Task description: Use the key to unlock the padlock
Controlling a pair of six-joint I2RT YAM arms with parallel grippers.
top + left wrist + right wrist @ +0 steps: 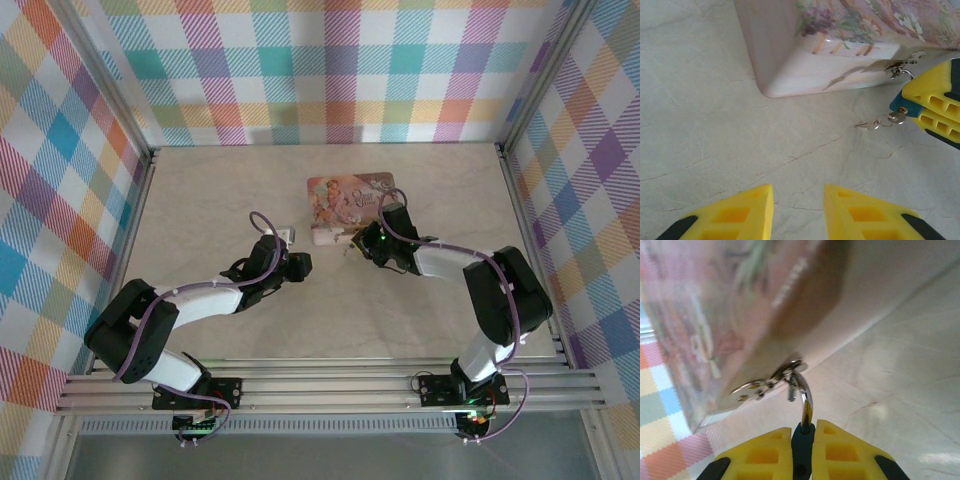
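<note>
My right gripper (802,432) is shut on the blue padlock (802,447), whose blue body shows between the yellow fingers (935,102). The padlock's metal shackle (805,395) is hooked through the hasp (767,384) on the front of the pink floral tin (350,198). In the left wrist view the padlock (899,104) pokes out of the right fingers, and the small metal key (871,124) hangs on a ring at its lower end, just above the table. My left gripper (799,202) is open and holds nothing, a short way from the key, pointing toward the tin's corner (772,87).
The tin (840,45) stands on the pale marbled table (250,190) near the middle back. Checked walls and metal rails (140,170) close in the left, right and back sides. Both arms (200,300) reach inward in front of the tin.
</note>
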